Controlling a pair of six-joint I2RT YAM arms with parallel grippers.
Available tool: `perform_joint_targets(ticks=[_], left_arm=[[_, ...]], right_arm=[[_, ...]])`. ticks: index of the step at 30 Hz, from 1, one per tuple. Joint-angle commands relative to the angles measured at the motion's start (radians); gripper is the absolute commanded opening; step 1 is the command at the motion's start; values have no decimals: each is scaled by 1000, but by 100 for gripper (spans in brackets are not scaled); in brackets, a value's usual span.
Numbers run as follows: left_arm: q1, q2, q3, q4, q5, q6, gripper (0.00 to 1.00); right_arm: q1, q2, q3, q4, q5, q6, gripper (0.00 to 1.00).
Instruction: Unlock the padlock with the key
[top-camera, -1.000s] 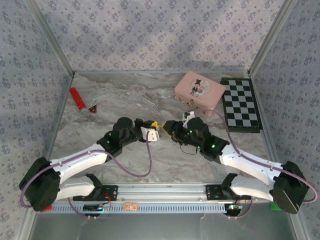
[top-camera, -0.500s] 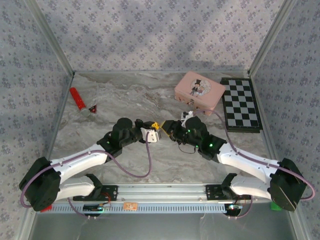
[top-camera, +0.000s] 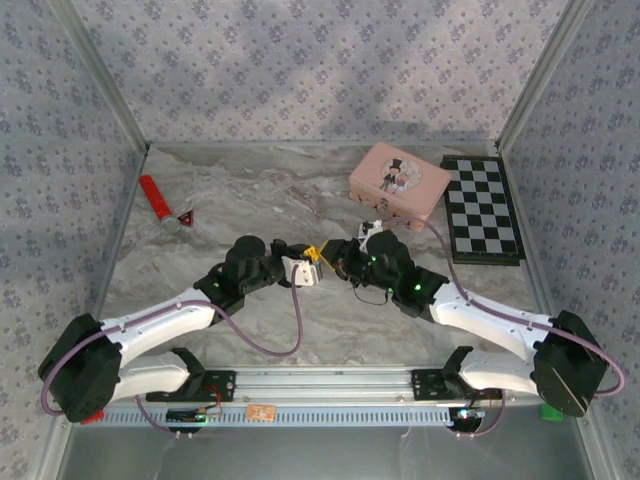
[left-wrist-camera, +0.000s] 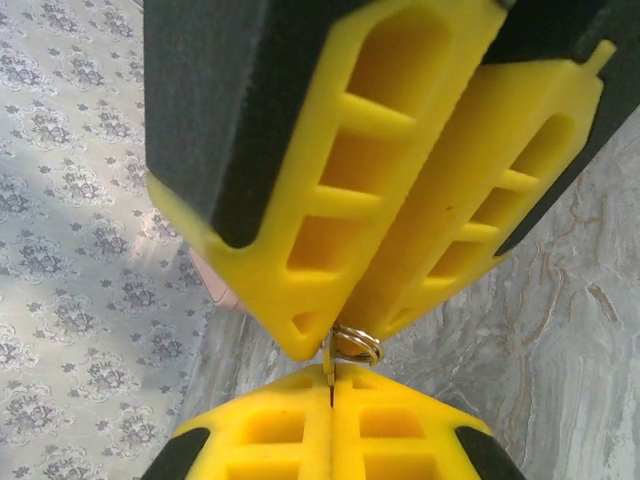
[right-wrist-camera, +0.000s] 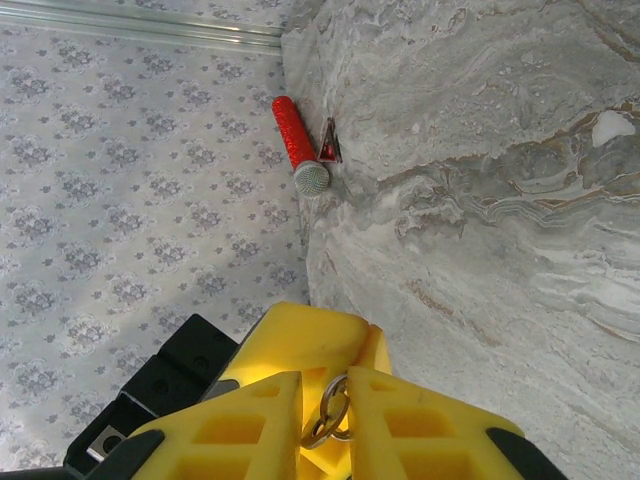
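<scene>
Above the marbled tabletop (top-camera: 250, 200) the hands meet tip to tip. The left hand pinches what seems the key (right-wrist-camera: 333, 408); the right hand is closing around its ring. Its blade is in the left hand (left-wrist-camera: 331, 385), pressed together, no padlock inside. The left hand's letting go apparently remains.

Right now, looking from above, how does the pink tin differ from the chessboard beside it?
The pink tin is a raised box with a picture on its lid; the chessboard lies flat in black-and-white squares. The pink tin sits skewed and covers less area than the chessboard. Both rest at the far right.
</scene>
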Motion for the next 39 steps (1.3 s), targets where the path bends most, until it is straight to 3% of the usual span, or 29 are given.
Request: perform_joint_targets(ticks=[1,9,13,18,21,26,31,34,39], left_arm=[[-7,-9,5,0,27,18,0],[-10,-8,4,6,16,17,2],[-7,-13,2,9,12,6,10],[5,-40,-32,90,7,-67,31],[20,-99,-63,152,20,-216,38],[29,-234,-74,126,39,-534,39],[91,-286,42,-111,-56,-980,38],[137,-246,105,-223,0,-1166,42],[190,-142,155,-228,190,-1422,42]], right_arm=[[0,8,26,-10,2,17,17],[-5,-5,18,-28,14,6,5],[-12,-24,6,-32,27,1,0],[-39,-62,-15,-39,31,-29,0],[-88,-93,-34,-41,8,-88,0],[-188,-113,-98,84,-105,-209,0],[-202,-100,-148,288,-165,-403,0],[-194,-79,-176,404,-158,-463,0],[-161,-34,-208,565,-148,-554,0]])
